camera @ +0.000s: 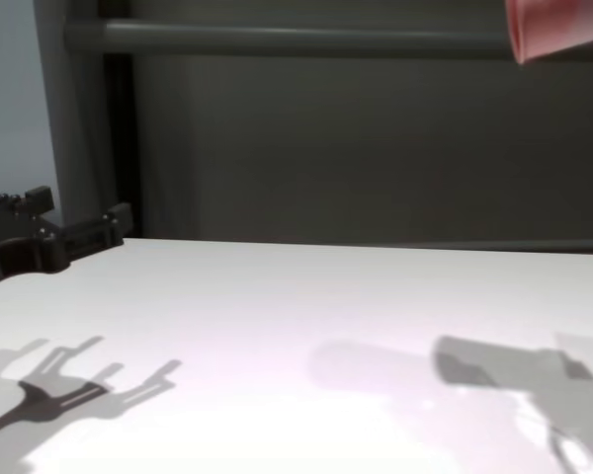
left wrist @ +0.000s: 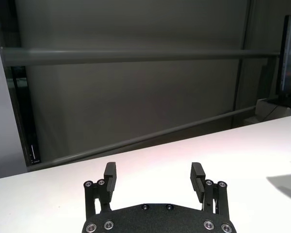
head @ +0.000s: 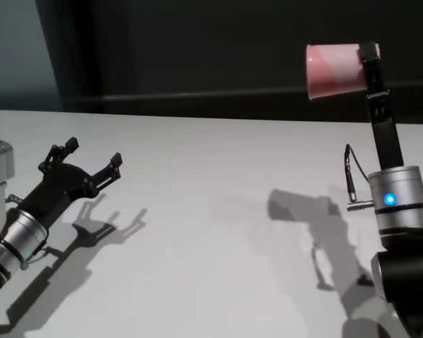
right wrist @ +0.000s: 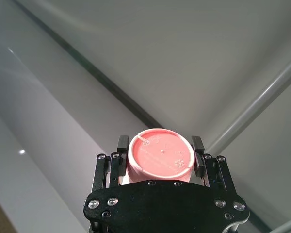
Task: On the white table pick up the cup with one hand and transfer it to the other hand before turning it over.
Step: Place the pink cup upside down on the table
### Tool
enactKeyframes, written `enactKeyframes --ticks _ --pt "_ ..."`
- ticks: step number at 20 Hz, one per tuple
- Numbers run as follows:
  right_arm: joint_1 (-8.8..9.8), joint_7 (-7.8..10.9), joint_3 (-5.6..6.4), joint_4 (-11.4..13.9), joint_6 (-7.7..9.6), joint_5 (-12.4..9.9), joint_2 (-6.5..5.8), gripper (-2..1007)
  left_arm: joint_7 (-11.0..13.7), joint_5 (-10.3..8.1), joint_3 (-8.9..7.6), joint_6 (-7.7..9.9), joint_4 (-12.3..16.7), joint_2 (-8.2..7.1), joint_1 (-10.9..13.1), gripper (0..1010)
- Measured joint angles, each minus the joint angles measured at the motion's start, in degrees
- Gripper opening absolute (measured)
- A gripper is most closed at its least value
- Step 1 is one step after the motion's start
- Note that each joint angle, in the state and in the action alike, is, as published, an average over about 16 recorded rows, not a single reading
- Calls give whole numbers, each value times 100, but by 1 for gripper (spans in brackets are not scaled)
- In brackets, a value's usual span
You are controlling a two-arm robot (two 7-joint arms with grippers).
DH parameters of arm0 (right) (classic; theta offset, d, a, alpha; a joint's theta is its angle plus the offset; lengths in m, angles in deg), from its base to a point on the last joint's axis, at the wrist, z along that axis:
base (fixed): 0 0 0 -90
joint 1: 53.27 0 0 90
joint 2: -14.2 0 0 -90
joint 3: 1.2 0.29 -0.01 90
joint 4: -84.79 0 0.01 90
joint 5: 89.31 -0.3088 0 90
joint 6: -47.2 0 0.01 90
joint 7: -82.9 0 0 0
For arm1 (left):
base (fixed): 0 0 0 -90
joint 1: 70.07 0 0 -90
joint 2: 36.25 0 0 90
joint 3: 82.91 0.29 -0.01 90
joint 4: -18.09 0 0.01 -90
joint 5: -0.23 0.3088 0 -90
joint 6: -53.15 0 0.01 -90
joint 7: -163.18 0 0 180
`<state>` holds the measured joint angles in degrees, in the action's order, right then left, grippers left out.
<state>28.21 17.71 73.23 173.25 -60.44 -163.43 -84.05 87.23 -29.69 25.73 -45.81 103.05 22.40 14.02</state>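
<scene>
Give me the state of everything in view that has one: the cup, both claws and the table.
cup: held aloft on its side, well above the table, mouth toward the robot's left
right claw: shut on the cup, raised on an upright arm
left claw: open, empty, low over the table
white table: bare where visible, only shadows on it

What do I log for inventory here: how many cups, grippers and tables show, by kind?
Cups: 1, the pink cup held sideways in the air by the right gripper.
Grippers: 2, that one shut on the cup, and the left gripper open and empty, low over the table.
Tables: 1, the white table.
Total: 4.
</scene>
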Motion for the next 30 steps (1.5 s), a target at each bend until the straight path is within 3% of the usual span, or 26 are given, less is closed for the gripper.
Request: enactKeyframes --ticks 7,14,22,30 --pt "138 -767 119 363 91 760 -395 739 0 -2 1 0 0 -1 -2 1003" --pt "13 -1407 -13 482 382 1667 -698 739 1 -3 2 0 0 -2 -3 1003" --pt "-348 -1796 -414 429 902 2698 -922 739 1 -4 2 0 0 -2 -3 1003" --pt "-773 -1890 -963 247 1512 3564 -1008 739 1 -4 2 0 0 -2 -3 1003"
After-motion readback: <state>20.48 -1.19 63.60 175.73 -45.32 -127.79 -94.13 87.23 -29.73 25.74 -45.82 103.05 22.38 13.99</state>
